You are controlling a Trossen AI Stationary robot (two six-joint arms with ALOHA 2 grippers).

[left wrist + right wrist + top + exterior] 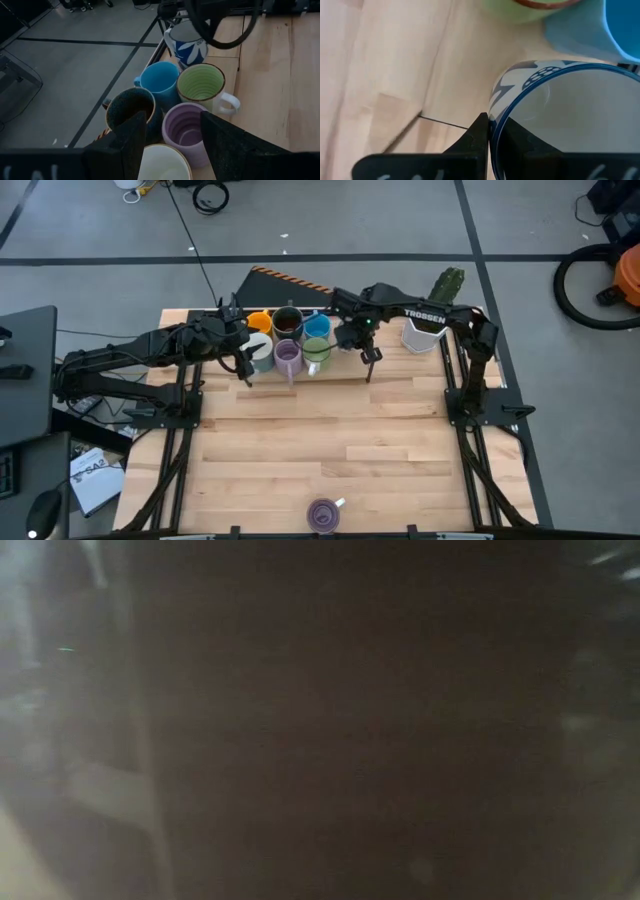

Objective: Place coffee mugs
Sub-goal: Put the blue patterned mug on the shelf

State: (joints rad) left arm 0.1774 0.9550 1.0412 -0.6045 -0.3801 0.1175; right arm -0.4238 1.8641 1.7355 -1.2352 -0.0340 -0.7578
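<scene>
Pinching the blue-patterned white mug's (570, 120) rim, your right gripper (487, 131) risks knocking the blue mug (600, 25) just beside it, while the left gripper (172, 132) hangs spread

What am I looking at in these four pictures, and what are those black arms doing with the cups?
This is a robot with two dark arms at a wooden table. One picture looks straight down, two come from wrist cameras, and the table-level one shows only a dark blur. Coloured mugs cluster at the far edge; a purple mug sits alone at the near edge; a white cactus pot stands right of them. The right gripper pinches the rim of a blue-patterned white mug. The left gripper hovers open over the cluster.
</scene>
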